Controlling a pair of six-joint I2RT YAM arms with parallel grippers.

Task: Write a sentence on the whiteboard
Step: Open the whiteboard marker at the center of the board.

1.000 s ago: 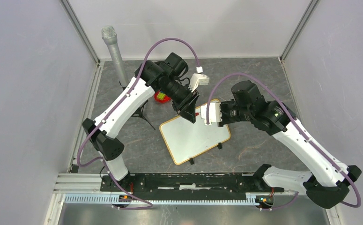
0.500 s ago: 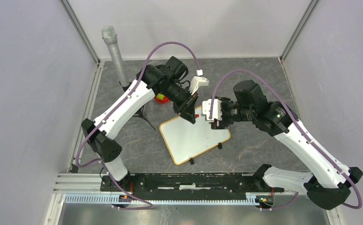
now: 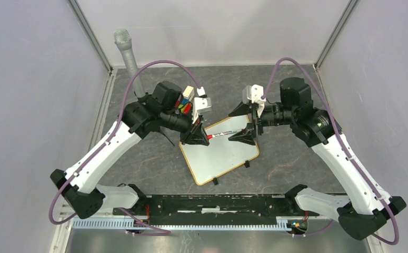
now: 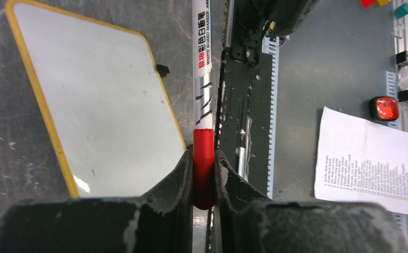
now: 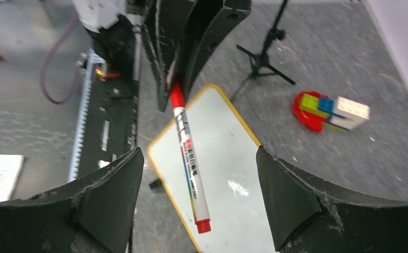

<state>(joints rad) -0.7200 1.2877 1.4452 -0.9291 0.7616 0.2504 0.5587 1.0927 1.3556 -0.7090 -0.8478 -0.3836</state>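
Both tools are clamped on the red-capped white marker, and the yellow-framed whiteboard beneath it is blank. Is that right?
Not quite. Only the left tool is clamped on the red-capped white marker, at its red end. The right tool stands wide open, its fingers clear of the barrel on either side, as the right wrist view shows. The yellow-framed whiteboard beneath it is blank.

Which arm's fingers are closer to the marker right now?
Left. The left fingers are clamped on the marker at its red end; the right fingers stand open on either side of its other end, not touching it.
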